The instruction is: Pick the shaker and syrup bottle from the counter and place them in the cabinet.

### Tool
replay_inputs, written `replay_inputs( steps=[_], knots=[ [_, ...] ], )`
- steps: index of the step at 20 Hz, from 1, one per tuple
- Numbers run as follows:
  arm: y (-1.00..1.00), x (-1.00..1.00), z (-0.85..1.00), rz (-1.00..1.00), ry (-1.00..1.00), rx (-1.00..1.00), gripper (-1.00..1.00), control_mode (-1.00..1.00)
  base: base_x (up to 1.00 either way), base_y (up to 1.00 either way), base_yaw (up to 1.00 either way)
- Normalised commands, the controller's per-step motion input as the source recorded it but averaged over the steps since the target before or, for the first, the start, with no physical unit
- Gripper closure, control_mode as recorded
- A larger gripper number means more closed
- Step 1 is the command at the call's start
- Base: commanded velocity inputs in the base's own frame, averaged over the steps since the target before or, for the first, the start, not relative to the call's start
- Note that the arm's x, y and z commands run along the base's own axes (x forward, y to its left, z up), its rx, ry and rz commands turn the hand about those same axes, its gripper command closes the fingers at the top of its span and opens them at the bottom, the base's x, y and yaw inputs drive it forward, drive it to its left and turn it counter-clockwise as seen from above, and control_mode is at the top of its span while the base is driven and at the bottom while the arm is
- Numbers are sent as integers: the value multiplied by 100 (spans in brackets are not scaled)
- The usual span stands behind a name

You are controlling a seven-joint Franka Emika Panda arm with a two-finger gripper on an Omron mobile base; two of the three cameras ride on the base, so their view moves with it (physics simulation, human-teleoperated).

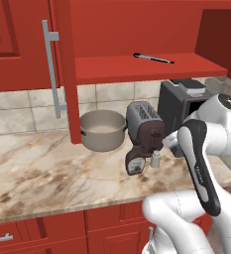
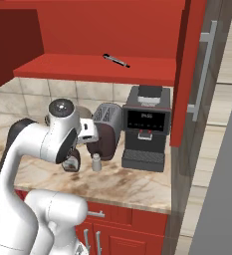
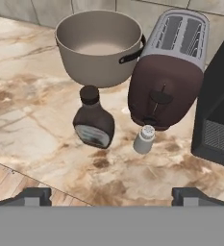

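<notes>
Right now the whole matter is how the two small things stand ahead of the spread fingers. Seen from the hand, going left to right: the gripper (image 3: pixel 111 194) has its fingers released and wide apart, holding nothing, poised above the front of the counter (image 3: pixel 31 120). Forward of the left fingertip stands the syrup bottle (image 3: pixel 93 121), upright, cap up. Just right of it, apart but near, stands the shaker (image 3: pixel 144 139), also upright, almost straight ahead of the gap between the fingers, so it looks the nearer pick. Its long axis runs vertical.

Crowding matters. The toaster (image 3: pixel 168 72) sits just behind the shaker, nearly touching its cap from this angle, and the grey pot (image 3: pixel 96 45) stands behind the bottle. Farther right, the dark coffee machine (image 3: pixel 219 105) walls off that side.

Above, the cabinet (image 1: pixel 146 68) stands open, a thin dark pen (image 1: pixel 153 58) lying on its shelf; both items are not yet up there.
</notes>
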Motion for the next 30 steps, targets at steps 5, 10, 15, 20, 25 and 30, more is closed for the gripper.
replay_inputs(
  steps=[5, 10, 15, 20, 25, 30],
  knots=[
    [-8, -1, -16, 7, -3, 0, -100, -100, 0, 0, 0],
    [-9, 0, -16, 6, -1, 0, -100, -100, 0, 0, 0],
    [-13, 0, -18, 3, 0, 0, -100, -100, 0, 0, 0],
    [-8, 0, -21, 2, 0, 0, -100, -100, 0, 0, 0],
    [-1, 1, -22, 1, 0, 0, -100, -100, 0, 0, 0],
    [0, 7, -16, 0, 0, -1, -100, -100, 0, 0, 0]
  ],
)
